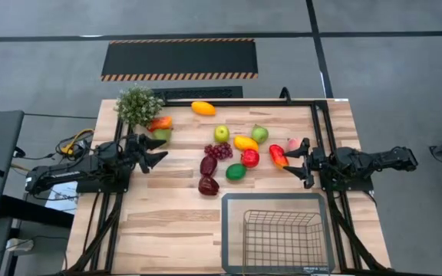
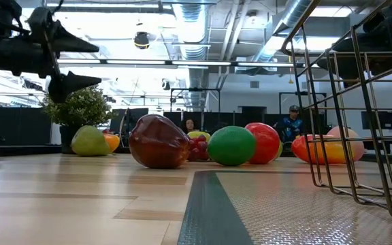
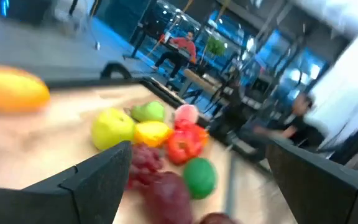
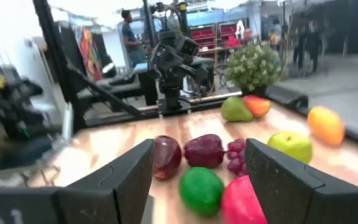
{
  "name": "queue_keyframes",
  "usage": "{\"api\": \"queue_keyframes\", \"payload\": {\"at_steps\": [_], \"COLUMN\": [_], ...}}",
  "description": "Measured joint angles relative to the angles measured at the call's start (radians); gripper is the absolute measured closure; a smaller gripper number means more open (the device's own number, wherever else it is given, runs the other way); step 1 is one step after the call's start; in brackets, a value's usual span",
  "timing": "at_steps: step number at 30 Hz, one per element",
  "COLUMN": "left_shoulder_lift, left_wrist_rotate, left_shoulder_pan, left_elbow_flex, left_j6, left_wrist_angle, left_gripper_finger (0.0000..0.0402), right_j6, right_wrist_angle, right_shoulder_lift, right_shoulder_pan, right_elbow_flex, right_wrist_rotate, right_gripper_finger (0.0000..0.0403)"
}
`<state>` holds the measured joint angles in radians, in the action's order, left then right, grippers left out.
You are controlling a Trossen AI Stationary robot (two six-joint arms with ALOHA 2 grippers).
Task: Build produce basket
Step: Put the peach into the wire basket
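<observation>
bare table (image 1: 159,222) left of basket (image 1: 232,230)

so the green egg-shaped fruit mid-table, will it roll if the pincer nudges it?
Probably. The green fruit is smooth and rounded, resting on a small contact patch on the flat table in the low view, so a side nudge could send it rolling. Its glossy skin suggests hard plastic, likely slippery between fingers. Neighbours crowd it, so it may bump the red fruit.

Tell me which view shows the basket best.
High view: the whole wire-mesh basket, on a grey-rimmed mat, at the table's near edge, nothing visible inside. Low view catches only part of its wire side up close. Right wrist view shows a blurred bit of it, left wrist view none.
</observation>
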<state>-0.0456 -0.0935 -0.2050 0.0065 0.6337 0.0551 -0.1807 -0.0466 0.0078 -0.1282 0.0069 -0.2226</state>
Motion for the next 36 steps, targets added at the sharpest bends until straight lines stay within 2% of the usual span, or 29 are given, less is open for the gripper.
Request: {"api": "queue_keyframes", "payload": {"at_steps": [3,6,15,17,22,25,29,32,36], "left_shoulder_lift": [0.000,0.000,0.000,0.000,0.000,0.000,0.000,0.000,0.000], "left_wrist_rotate": [-0.004,-0.039,-0.197,-0.233,-0.324,-0.336,-0.311,-0.357,-0.469], "left_shoulder_pan": [0.000,0.000,0.000,0.000,-0.001,-0.001,0.000,0.000,-0.001], "left_elbow_flex": [0.000,0.000,0.000,0.000,0.000,0.000,0.000,0.000,0.000], "left_j6": [0.207,0.325,0.407,0.403,0.407,0.411,0.431,0.391,0.349], "left_wrist_angle": [0.010,-0.004,0.019,0.025,0.032,0.036,0.081,0.137,0.217], "left_gripper_finger": [0.0042,0.0042,0.0042,0.0042,0.0042,0.0042,0.0042,0.0042,0.0042], "right_j6": [-0.183,-0.359,-0.455,-0.471,-0.702,-0.652,-0.487,-0.405,-0.389], "right_wrist_angle": [-0.031,-0.071,-0.100,-0.102,-0.136,-0.234,-0.151,0.052,0.386], "right_shoulder_lift": [0.000,-0.005,-0.002,-0.002,-0.001,-0.001,0.041,0.147,0.372], "right_shoulder_pan": [-0.001,-0.001,0.001,0.001,0.011,0.038,0.081,0.120,0.179], "right_elbow_flex": [0.000,0.002,0.005,0.005,0.007,0.025,0.185,0.366,0.647], "right_wrist_rotate": [-0.003,-0.008,-0.059,-0.103,-0.232,-0.252,-0.255,-0.273,-0.281], "right_gripper_finger": [0.0132,0.0132,0.0132,0.0132,0.0132,0.0132,0.0132,0.0132,0.0132]}}
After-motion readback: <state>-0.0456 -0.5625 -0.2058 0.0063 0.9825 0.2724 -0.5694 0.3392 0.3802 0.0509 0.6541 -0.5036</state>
